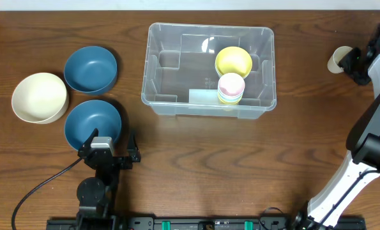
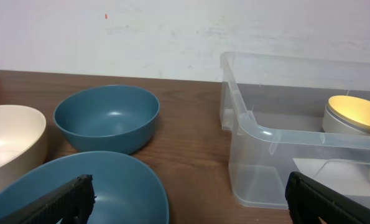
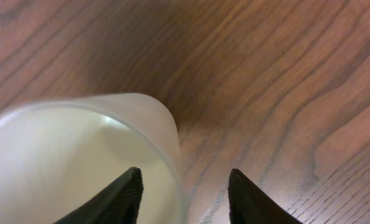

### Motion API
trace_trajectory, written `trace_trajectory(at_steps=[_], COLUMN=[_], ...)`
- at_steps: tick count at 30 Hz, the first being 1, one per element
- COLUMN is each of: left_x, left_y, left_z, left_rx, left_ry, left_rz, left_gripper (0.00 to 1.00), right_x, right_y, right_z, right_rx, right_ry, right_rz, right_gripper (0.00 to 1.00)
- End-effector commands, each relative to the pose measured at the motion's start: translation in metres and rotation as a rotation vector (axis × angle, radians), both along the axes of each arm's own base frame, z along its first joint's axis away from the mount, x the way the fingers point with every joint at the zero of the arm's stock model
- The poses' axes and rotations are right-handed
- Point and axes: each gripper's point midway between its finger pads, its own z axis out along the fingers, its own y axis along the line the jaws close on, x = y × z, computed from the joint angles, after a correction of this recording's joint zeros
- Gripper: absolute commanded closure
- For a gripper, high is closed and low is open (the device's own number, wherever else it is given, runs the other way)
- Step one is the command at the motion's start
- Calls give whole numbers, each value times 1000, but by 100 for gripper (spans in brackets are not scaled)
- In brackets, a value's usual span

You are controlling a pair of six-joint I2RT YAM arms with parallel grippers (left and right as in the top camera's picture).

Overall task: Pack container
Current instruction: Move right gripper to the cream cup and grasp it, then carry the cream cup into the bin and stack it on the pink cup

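Observation:
The clear container (image 1: 209,27) stands at the table's middle back and holds a yellow bowl (image 1: 233,62) and a stack of small pastel cups (image 1: 231,88). It also shows in the left wrist view (image 2: 278,137). My left gripper (image 1: 111,142) is open and empty at the near rim of a blue bowl (image 1: 92,121); its fingers (image 2: 188,196) are spread wide. My right gripper (image 1: 350,62) is open at the far right. Its fingers (image 3: 185,183) straddle the rim of a cream cup (image 3: 66,155), one inside and one outside.
A second blue bowl (image 1: 91,69) and a cream bowl (image 1: 39,97) sit left of the container; both also show in the left wrist view, the blue bowl (image 2: 107,118) and the cream bowl (image 2: 10,143). The cream cup (image 1: 338,59) stands near the right table edge.

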Motion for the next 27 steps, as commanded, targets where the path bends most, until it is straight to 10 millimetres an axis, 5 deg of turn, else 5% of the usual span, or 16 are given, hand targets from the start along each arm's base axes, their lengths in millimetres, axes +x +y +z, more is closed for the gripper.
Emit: trace_trajectory(at_steps=[1,5,9,12,16,22,27], left_x=[-1,-1,-1,-1,-1,-1,-1], left_y=[3,3,3,3,3,3,3], left_z=[-17,-17,-17,-17,-17,-17,-17], left_rx=[-1,-1,-1,-1,-1,-1,-1], left_ry=[50,50,50,50,50,50,50], left_rz=[14,14,14,14,14,14,14], left_gripper=[2,2,2,2,2,2,2], right_x=[0,-6,-13,-18,-19,-35,-63], right_y=[-8,-4,10,25,56,143,227], right_z=[6,3,5,28,91,207,257], right_rx=[-23,-4,43,61,63,50,35], right_ry=[-5,23,56,62,-13,-214,-288], right_rz=[-23,-19,3,29,115,338,519], right_gripper=[68,98,99,99,99,99,99])
